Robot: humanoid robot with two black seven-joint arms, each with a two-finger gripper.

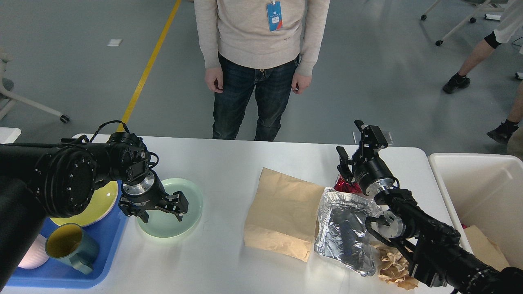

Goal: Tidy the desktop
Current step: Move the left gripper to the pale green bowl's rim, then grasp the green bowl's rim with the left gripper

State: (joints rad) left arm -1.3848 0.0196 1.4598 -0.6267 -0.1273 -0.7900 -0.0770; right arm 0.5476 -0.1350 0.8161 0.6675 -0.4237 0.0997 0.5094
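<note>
Head view: the white worktop fills the lower frame, under both arms. Left gripper hangs just over the pale green plate, jaws spread wide, nothing in them. Right gripper is up above the far right side, jaws apart and empty too, with a red wrapper just below it. A brown paper bag and silver foil bag lie mid-worktop, with the blue tray at the left edge and the white bin off the right end.

Matt white desktop; on it a creased brown paper bag, beside that a crinkled shiny foil pouch
</note>
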